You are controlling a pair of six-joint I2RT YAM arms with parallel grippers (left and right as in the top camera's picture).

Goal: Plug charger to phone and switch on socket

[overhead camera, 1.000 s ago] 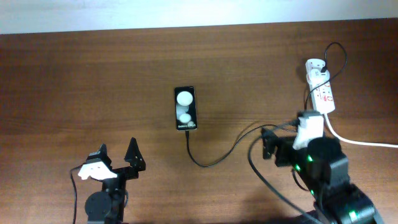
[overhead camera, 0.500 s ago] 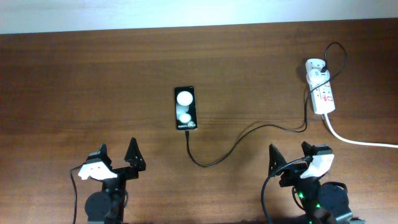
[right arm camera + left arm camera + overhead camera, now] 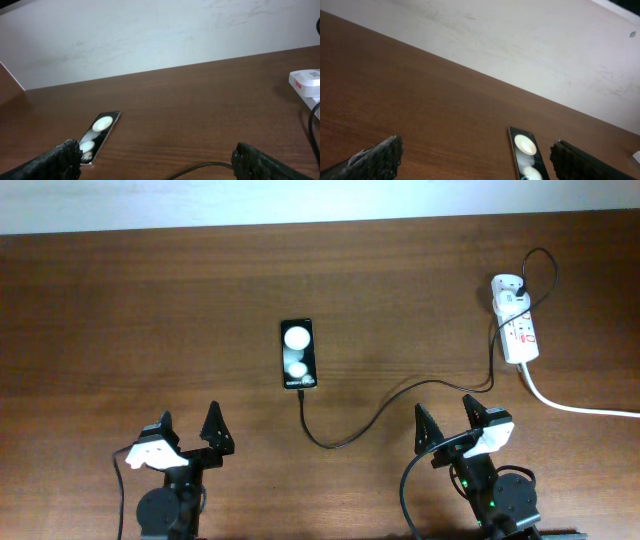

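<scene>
The black phone (image 3: pixel 298 354) lies flat at the table's middle, two white spots on its face; it also shows in the left wrist view (image 3: pixel 526 159) and the right wrist view (image 3: pixel 99 134). The black charger cable (image 3: pixel 375 417) runs from the phone's near end in a curve to the white socket strip (image 3: pixel 516 328) at the far right; the strip's end shows in the right wrist view (image 3: pixel 306 84). My left gripper (image 3: pixel 189 429) is open and empty near the front left. My right gripper (image 3: pixel 446 423) is open and empty at the front right, beside the cable.
A thick white cord (image 3: pixel 570 403) leaves the strip toward the right edge. A pale wall (image 3: pixel 150 35) lies beyond the table's far edge.
My right arm has pulled back from beside the socket strip to the front right of the table. The left arm, phone and cable have not moved.
</scene>
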